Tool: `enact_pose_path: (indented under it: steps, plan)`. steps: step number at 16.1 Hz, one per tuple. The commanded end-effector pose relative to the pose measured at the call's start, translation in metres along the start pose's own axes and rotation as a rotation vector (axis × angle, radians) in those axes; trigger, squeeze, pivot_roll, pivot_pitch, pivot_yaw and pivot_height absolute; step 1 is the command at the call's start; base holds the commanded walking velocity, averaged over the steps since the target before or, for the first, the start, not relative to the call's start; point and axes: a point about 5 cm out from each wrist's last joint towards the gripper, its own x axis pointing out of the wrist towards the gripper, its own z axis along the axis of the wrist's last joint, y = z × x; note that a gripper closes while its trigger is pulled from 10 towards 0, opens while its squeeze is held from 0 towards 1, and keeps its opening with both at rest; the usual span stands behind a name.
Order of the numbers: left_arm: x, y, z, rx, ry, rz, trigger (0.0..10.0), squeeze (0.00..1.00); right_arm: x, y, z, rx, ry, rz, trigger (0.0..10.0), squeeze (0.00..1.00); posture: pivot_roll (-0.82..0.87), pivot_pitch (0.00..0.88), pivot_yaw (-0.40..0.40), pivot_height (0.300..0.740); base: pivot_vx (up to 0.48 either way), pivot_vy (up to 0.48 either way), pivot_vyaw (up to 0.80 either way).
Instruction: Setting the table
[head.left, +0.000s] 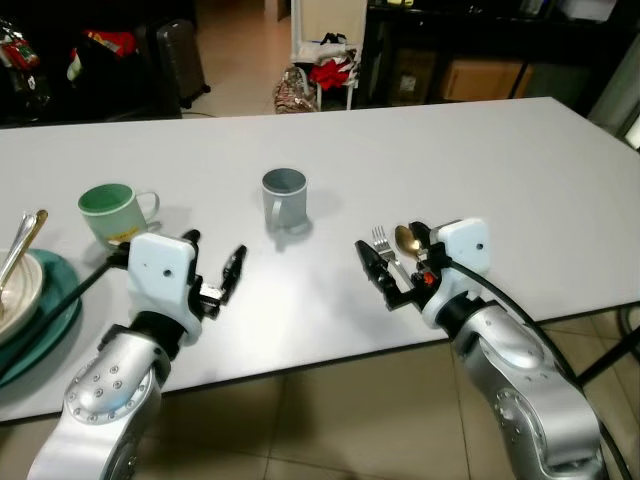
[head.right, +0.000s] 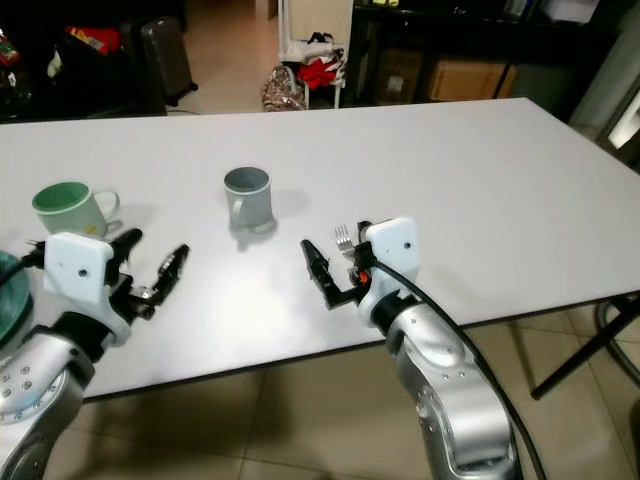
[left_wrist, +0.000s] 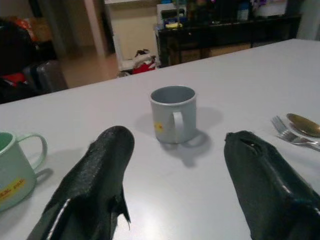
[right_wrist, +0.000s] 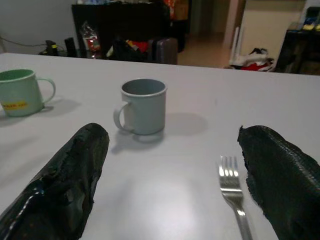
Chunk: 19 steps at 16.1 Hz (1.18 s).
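White and smooth, the worktop (head.left: 480, 150) is carrying everything. At the far left a teal plate (head.left: 55, 300) is holding a pale bowl (head.left: 20, 290) with a utensil handle (head.left: 22, 245) sticking out. Beside it a mint-green mug (head.left: 112, 210) is standing upright with a yellow label. The left gripper (head.left: 212, 268) is hovering well above the worktop, its jaws spread wide and holding nothing. Ahead, a grey mug (head.left: 284, 196) is standing upright, handle toward the robot. The right gripper (head.left: 395, 272) is hovering with its jaws wide apart, the steel fork (right_wrist: 232, 192) lying below them, untouched. A gold-bowled spoon (head.left: 406, 238) is lying just beside the fork.
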Motion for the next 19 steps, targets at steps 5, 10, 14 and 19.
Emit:
enact_pose_path:
  steps: [5,10,14,19]
  plan:
    - [0.001,0.004,0.003,0.012,-0.014,0.033,10.0,0.0,0.003,0.005,0.0,0.031,0.0,0.046,10.0,1.0,-0.02,0.0,0.02,0.74,0.0,-0.441,0.0]
    - [0.002,0.004,0.002,0.0,-0.008,0.074,10.0,0.0,0.006,0.008,0.002,0.002,0.003,0.111,10.0,1.0,-0.02,0.0,-0.002,0.74,0.0,0.0,0.8]
    - [0.007,0.008,0.001,0.007,-0.014,0.14,10.0,0.0,0.014,0.004,0.007,-0.017,-0.004,0.129,10.0,1.0,-0.04,0.0,-0.034,0.74,0.0,0.0,0.8]
    - [0.005,0.006,-0.004,-0.02,0.013,0.147,10.0,0.0,0.013,0.005,0.006,-0.011,0.004,0.124,10.0,1.0,-0.06,0.0,-0.01,0.74,0.0,0.0,0.8]
